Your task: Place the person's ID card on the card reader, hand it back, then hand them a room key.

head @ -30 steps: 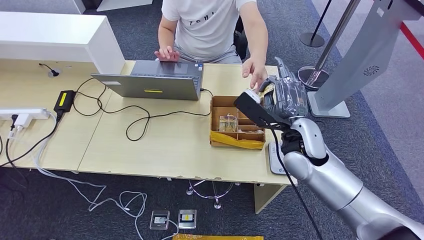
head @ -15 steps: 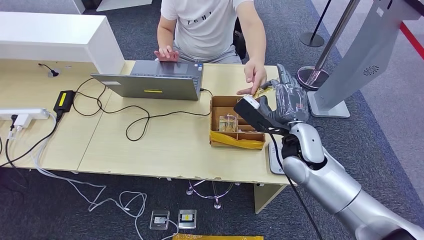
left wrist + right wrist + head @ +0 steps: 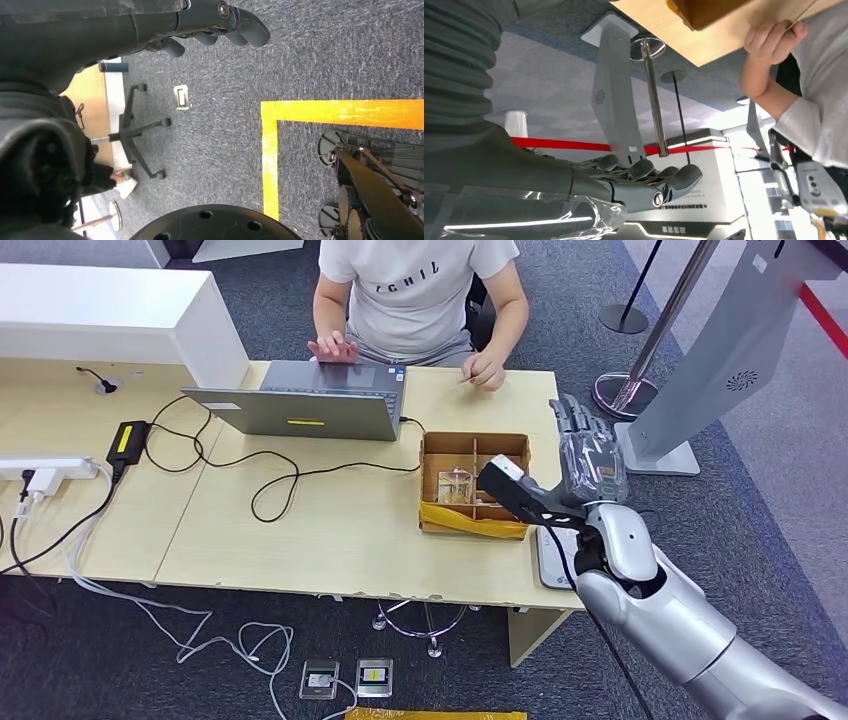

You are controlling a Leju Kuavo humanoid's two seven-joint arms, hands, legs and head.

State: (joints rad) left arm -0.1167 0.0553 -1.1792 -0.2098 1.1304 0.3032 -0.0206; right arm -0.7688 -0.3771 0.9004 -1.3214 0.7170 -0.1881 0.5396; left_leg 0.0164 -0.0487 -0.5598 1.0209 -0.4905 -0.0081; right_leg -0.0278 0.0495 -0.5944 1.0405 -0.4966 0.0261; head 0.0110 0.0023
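Hovering just past the box's [image 3: 474, 483] right edge, the right hand [image 3: 588, 455] holds nothing, fingers straight and apart; left hand [image 3: 200, 22] fingers curl, empty.

One person [image 3: 420, 290] sits at the far side of the desk, with two of their hands on show: one [image 3: 333, 346] on the laptop, the other [image 3: 484, 369] at the desk's edge. One laptop [image 3: 305, 400] lies open on the one desk [image 3: 330, 530]. One cardboard box [image 3: 474, 483] with dividers stands on it, and one white card reader [image 3: 552, 558] lies just beside the box. One black power adapter [image 3: 127, 440] and one white power strip [image 3: 45, 469] lie toward the left. Two floor sockets [image 3: 347, 677] sit under the desk. Two robot hands appear: the right hand [image 3: 588, 452] and the left hand [image 3: 220, 20]. Two stanchion posts [image 3: 640, 340] stand on the carpet.
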